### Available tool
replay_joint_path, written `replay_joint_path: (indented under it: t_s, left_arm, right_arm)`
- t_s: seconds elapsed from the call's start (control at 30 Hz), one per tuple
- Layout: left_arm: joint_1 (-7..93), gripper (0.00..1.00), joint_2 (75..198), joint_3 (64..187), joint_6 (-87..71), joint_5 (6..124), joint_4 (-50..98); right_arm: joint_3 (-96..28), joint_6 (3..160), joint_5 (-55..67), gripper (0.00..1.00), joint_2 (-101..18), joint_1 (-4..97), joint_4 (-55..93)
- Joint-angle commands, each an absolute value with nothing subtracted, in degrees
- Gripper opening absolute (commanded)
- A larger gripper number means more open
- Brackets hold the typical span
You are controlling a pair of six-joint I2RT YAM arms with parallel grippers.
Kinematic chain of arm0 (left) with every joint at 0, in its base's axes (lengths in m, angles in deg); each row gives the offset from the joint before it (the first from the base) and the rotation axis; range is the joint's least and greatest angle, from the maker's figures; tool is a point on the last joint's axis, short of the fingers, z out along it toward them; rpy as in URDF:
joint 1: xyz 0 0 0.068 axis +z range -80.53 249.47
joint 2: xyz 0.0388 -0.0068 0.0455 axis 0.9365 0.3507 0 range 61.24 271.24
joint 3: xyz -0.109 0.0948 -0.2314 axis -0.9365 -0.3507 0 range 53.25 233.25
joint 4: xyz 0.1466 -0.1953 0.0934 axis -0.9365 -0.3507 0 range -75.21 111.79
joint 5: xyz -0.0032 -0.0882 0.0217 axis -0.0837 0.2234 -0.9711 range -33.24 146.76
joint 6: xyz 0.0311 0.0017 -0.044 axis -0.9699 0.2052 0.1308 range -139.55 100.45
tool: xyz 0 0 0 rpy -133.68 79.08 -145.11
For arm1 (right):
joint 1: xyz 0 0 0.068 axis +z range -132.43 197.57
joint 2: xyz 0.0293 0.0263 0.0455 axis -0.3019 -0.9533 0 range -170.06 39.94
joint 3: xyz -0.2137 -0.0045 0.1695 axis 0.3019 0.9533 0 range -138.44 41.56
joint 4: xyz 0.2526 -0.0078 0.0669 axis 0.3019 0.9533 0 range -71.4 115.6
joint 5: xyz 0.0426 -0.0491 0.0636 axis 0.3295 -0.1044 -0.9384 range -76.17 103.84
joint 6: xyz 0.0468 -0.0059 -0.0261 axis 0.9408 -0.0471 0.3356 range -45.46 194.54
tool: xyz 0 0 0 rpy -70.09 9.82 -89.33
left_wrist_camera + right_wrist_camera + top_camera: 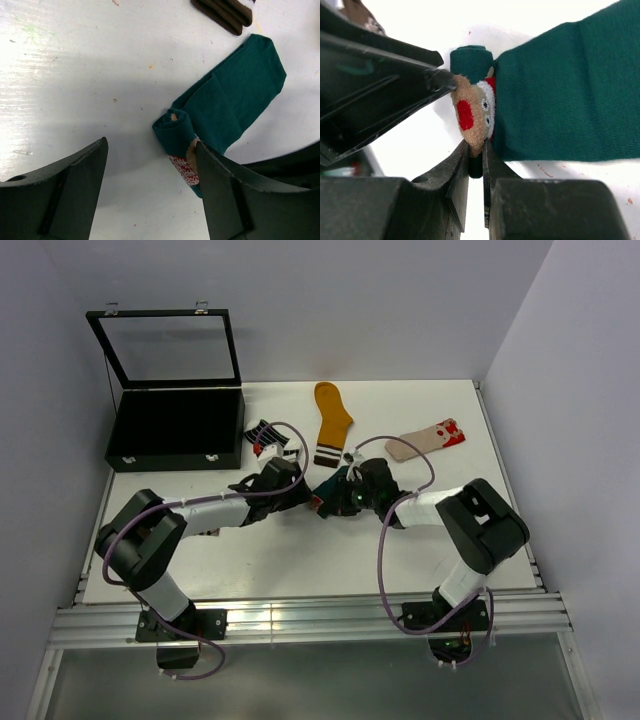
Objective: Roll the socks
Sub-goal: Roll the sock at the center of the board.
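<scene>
Top external view, contents of the tabletop (pixel 300 560).

1. Dark teal sock (pixel 328 498): lies mid-tabletop between the two claws. One end is rolled into a short, tight cylinder and the rest lies flat and folded. A beige, red and white figure shows at the rolled end.
2. Left claw (pixel 150 145): spread wide, grasping nothing. The roll sits between its fingers, close against one finger (pixel 220 175) and well apart from the other. In the right wrist view that near fingertip meets the beige edge of the figure.
3. Right claw (pixel 476 150): clenched almost shut on the roll's lower edge, its fingers (pixel 455 175) pinching the figure's fabric from both sides.
4. Mustard sock (pixel 333 420): has a brown-and-white striped cuff and lies flat beyond the claws.
5. Beige sock (pixel 425 440): has a red-white end and lies flat toward the far right.
6. Black-and-white striped sock (pixel 265 432): lies just beside the black case (pixel 175 430).
7. Black case: at the far left, its glazed lid standing open.
</scene>
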State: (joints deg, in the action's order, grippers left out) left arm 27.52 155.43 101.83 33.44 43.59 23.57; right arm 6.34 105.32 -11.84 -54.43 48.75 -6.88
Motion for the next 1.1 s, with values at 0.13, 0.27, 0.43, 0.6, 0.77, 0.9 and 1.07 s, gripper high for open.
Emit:
replay_joint_path:
  t_s: [0.13,0.27,0.43,0.6,0.77,0.9,1.07]
  left_arm:
    - [28.16,0.75,154.31,100.80,33.45,46.12,29.34]
    - [28.34,0.74,155.71,101.68,34.50,46.65,29.70]
    - [28.60,0.72,157.73,102.56,35.91,47.44,29.70]
    - [29.13,0.69,160.02,103.79,37.84,47.62,28.99]
    - [29.39,0.65,162.40,104.84,38.28,48.58,29.52]
    - [29.48,0.57,164.06,105.72,38.28,48.85,28.73]
    - [29.48,0.40,165.04,105.99,38.46,48.94,28.03]
  right_arm:
    - [4.64,116.01,-24.83,0.00,-59.72,44.21,-12.15]
    - [5.70,119.44,-26.42,0.00,-62.45,42.89,-14.97]
    - [5.44,121.38,-27.91,0.00,-66.66,41.31,-17.17]
    - [5.97,123.93,-28.79,0.00,-70.18,39.90,-20.94]
    - [5.44,124.11,-28.88,0.00,-71.50,39.20,-20.96]
    - [4.74,123.41,-28.35,0.03,-71.68,39.20,-19.73]
    - [4.39,120.60,-26.86,0.17,-69.67,39.20,-17.18]
